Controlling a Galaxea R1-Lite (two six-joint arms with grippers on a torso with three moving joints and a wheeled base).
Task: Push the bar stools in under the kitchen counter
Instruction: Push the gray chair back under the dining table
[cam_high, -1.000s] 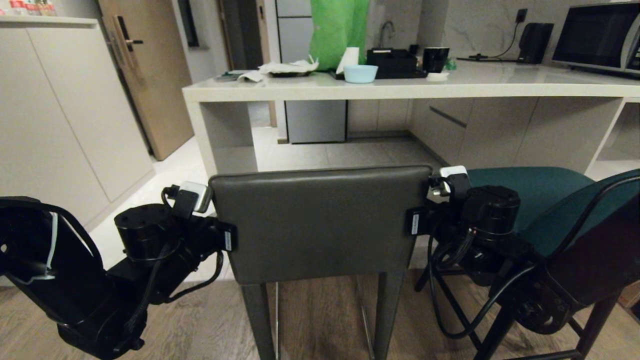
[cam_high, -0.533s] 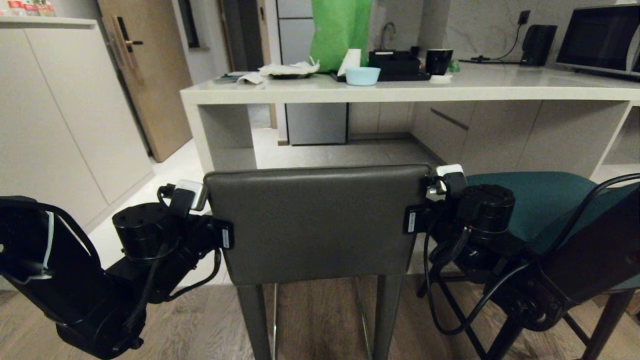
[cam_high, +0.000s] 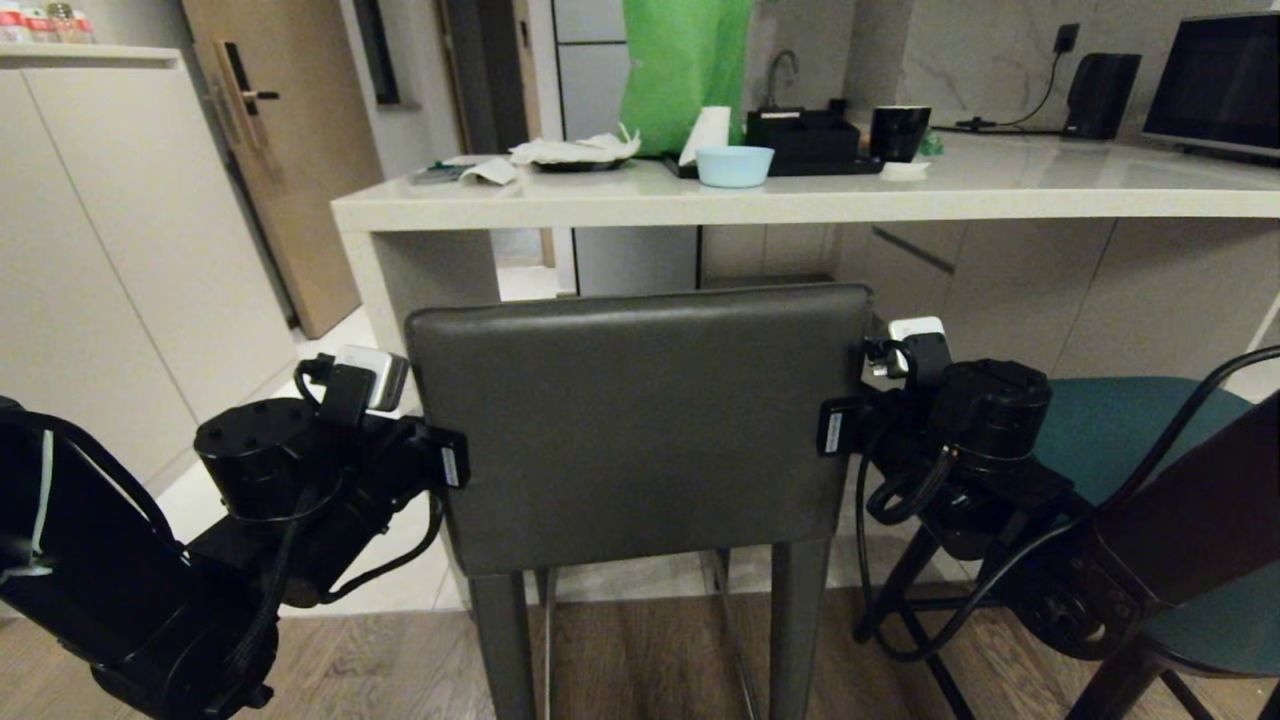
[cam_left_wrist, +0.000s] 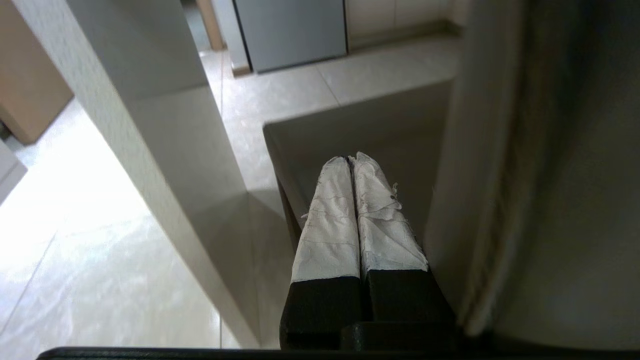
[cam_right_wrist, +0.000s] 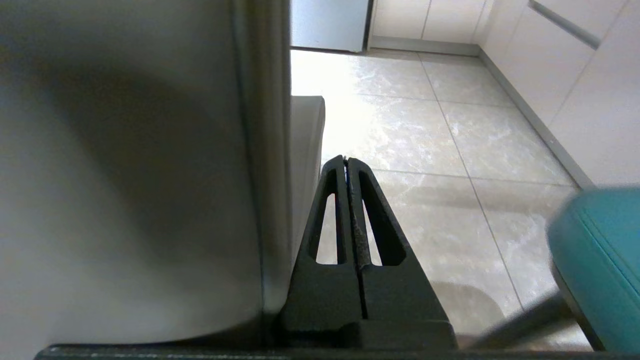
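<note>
The dark grey bar stool (cam_high: 640, 430) stands in front of me, its square back facing me, close to the kitchen counter (cam_high: 800, 205). My left arm (cam_high: 300, 470) flanks the back's left edge and my right arm (cam_high: 980, 420) its right edge. The left gripper (cam_left_wrist: 351, 159), with white-wrapped fingers, is shut and lies alongside the stool's back (cam_left_wrist: 550, 175), above its seat (cam_left_wrist: 375, 130). The right gripper (cam_right_wrist: 346, 160) is shut and empty beside the back's other side (cam_right_wrist: 125, 150). The teal bar stool (cam_high: 1110, 430) stands to the right, behind my right arm, further out from the counter.
The counter's end panel (cam_left_wrist: 165, 125) stands just left of the grey stool. A blue bowl (cam_high: 734, 165), a black tray (cam_high: 800, 135), a green bag (cam_high: 685, 70) and a microwave (cam_high: 1215, 80) sit on the counter. A tall cream cabinet (cam_high: 120, 250) and a door (cam_high: 280, 150) are at left.
The whole view has advanced toward the counter, which looms larger. The grey stool has moved forward between both arms. The teal stool has dropped back to the lower right.
</note>
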